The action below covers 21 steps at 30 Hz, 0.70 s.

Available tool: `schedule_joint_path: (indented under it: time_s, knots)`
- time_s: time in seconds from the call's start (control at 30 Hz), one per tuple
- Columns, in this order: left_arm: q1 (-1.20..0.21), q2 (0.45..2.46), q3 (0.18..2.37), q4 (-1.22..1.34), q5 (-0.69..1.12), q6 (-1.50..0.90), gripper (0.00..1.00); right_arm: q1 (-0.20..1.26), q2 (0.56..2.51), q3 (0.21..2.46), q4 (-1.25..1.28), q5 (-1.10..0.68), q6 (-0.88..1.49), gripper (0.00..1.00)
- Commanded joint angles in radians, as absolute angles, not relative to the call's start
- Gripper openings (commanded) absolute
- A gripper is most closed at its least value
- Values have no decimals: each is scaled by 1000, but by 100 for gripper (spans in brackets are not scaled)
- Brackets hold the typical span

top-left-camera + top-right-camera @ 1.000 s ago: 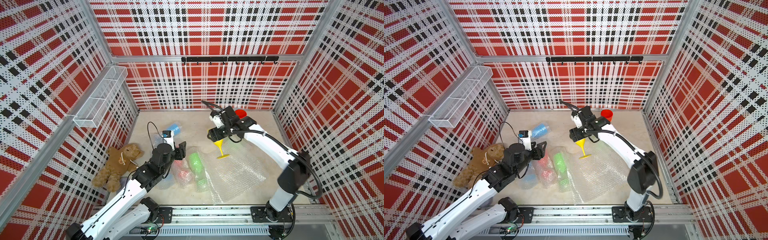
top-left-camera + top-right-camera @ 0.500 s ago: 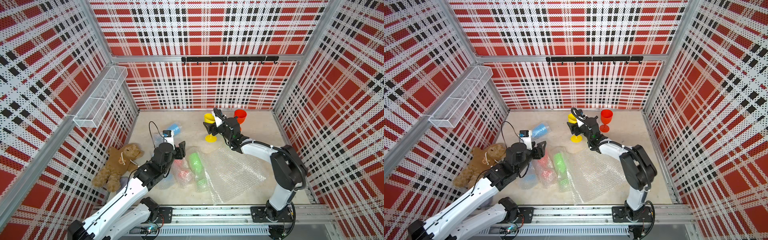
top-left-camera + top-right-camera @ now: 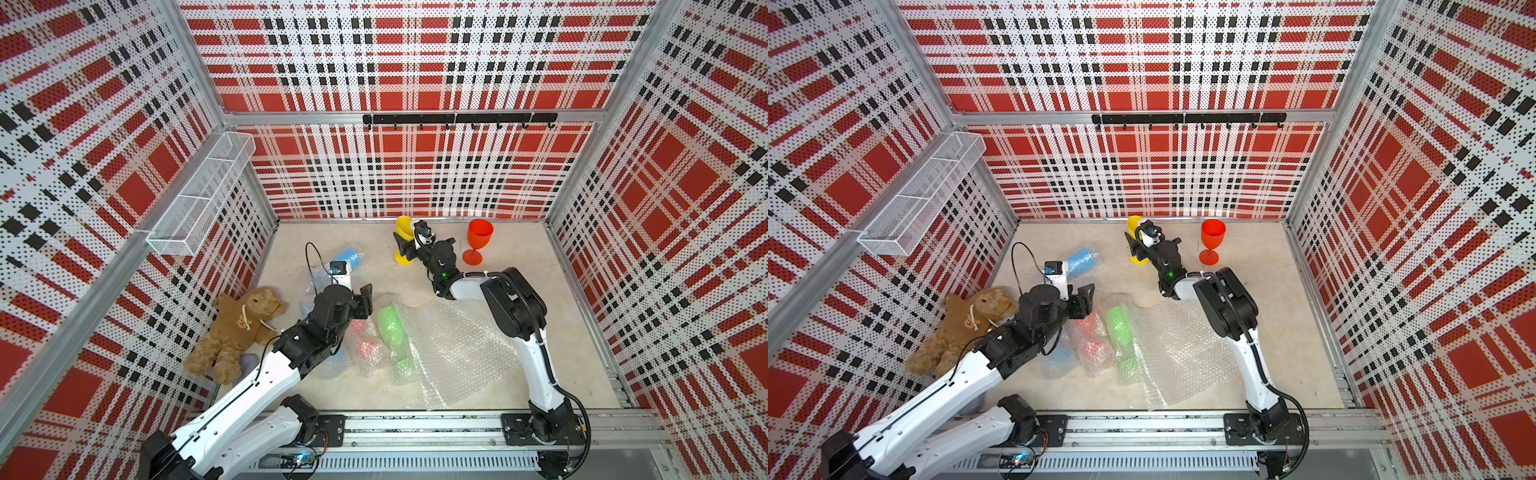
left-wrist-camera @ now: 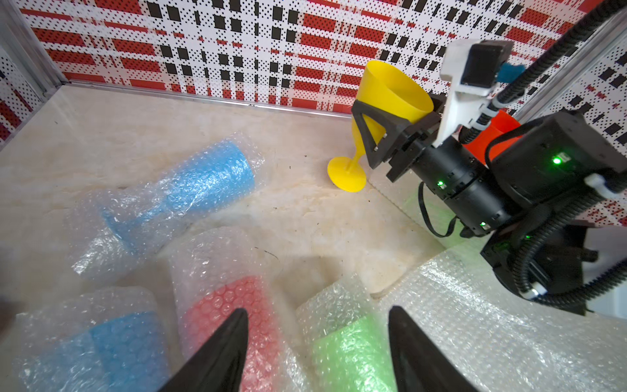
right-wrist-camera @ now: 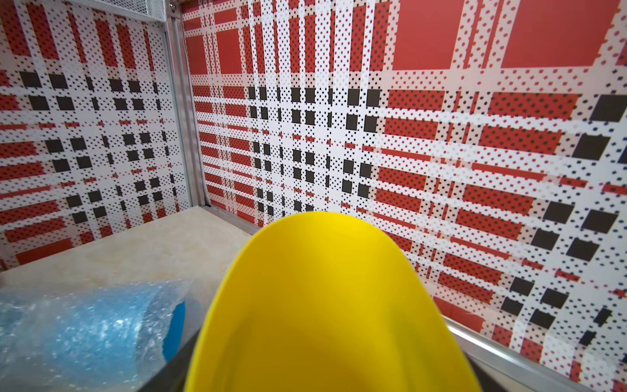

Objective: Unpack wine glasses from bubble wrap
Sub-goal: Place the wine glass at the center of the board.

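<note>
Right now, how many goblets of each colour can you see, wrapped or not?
Red goblets: 2, one wrapped
Blue goblets: 2, both wrapped
Green goblet: 1, wrapped
Yellow goblet: 1, in the right gripper
Total: 6
</note>
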<state>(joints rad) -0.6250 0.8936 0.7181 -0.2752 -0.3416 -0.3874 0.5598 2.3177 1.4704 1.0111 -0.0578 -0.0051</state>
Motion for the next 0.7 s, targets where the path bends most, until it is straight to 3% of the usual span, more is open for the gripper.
schedule_joint_path:
  time_s: [0.0,0.67]
  knots:
    - [-632,884,706,-247,-348,-373,67,557,2373,1568,1006,-38,-59,68]
    - [-595,914,707,-239,-333,-373,67,531,2595,1975,659,-81,-47,74]
